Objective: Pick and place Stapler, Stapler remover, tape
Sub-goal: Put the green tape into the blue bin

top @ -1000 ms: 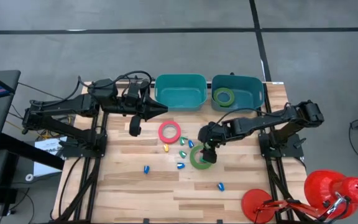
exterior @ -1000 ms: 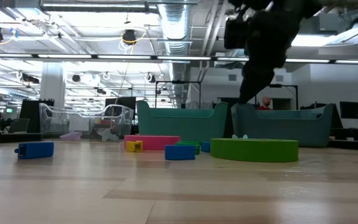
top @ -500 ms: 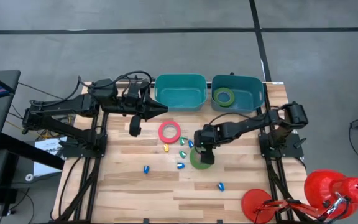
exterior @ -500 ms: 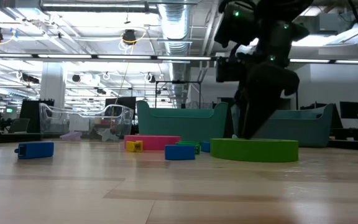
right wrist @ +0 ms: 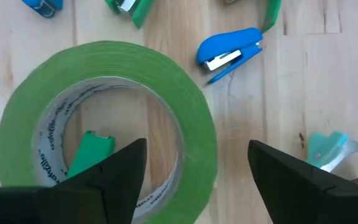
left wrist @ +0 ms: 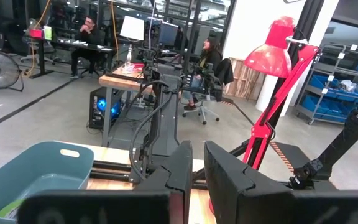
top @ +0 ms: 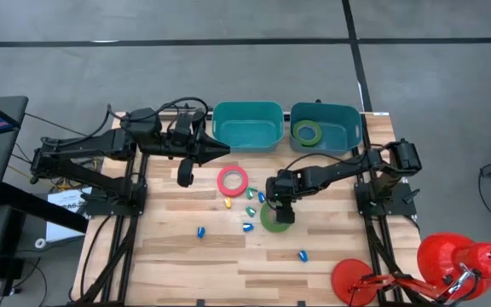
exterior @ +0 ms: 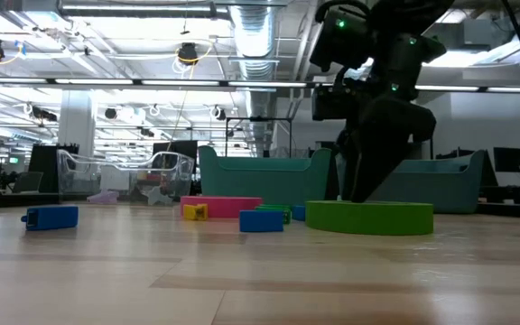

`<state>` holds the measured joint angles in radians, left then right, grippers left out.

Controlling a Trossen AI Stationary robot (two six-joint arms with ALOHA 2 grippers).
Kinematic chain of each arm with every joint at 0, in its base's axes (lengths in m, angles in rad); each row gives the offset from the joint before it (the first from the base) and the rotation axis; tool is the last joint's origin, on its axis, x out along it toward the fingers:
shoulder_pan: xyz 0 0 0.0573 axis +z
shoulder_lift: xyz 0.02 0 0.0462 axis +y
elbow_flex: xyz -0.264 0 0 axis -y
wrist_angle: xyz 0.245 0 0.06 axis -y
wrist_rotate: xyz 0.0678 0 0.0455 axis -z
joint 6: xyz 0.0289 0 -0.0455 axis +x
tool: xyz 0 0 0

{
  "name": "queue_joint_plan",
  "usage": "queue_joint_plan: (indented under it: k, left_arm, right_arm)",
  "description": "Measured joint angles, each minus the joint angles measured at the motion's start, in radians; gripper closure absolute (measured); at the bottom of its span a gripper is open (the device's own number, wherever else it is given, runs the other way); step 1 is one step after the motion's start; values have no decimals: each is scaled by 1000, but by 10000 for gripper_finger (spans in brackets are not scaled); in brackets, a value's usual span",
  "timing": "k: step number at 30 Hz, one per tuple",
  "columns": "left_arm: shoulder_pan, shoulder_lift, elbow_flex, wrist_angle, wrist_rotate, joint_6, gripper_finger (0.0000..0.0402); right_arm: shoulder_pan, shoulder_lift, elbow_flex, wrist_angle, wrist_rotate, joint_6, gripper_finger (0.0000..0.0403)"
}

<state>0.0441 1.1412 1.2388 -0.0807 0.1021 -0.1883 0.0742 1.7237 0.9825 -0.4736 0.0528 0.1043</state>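
A green tape roll [top: 273, 217] lies flat on the wooden table, also seen in the low view [exterior: 369, 218]. My right gripper [top: 278, 203] is down over it, open. In the right wrist view one finger [right wrist: 120, 177] stands over the roll's open centre and the other [right wrist: 294, 177] outside it, with the roll's wall [right wrist: 194, 140] between them. A small green piece [right wrist: 91, 154] lies inside the roll. A pink-red roll [top: 233, 180] lies flat farther left. A second green roll [top: 307, 131] sits in the right bin. My left gripper [top: 222, 151] waits, shut, by the left bin.
Two teal bins [top: 247, 112] [top: 348, 111] stand at the far edge. Small blue, green and yellow pieces [top: 248, 227] lie scattered around the rolls, among them a blue stapler [right wrist: 230, 53]. A red lamp [top: 463, 260] stands off the near right corner. People sit in the room behind.
My right gripper has come down and a little toward the table's left, onto the green roll on the table, and has held nearly still for the last half second. The roll has stayed in place.
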Motion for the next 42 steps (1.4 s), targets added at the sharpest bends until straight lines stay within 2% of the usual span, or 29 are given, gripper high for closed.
queue_joint_plan:
  k: [13,20,24,37,42]
  left_arm:
    - [0,0,-25,13,0,0,367]
    - [0,-2,-26,16,0,0,367]
    - [0,-2,-26,16,0,0,367]
    - [0,-2,-26,14,0,0,367]
    - [0,-2,-26,14,0,0,367]
  right_arm:
    - [-3,73,5,-10,-29,14,131]
    - [-3,69,6,-12,-28,25,141]
    - [-4,63,6,-10,-31,27,166]
    - [-3,63,6,-12,-54,28,285]
    - [-3,63,7,-15,-56,28,307]
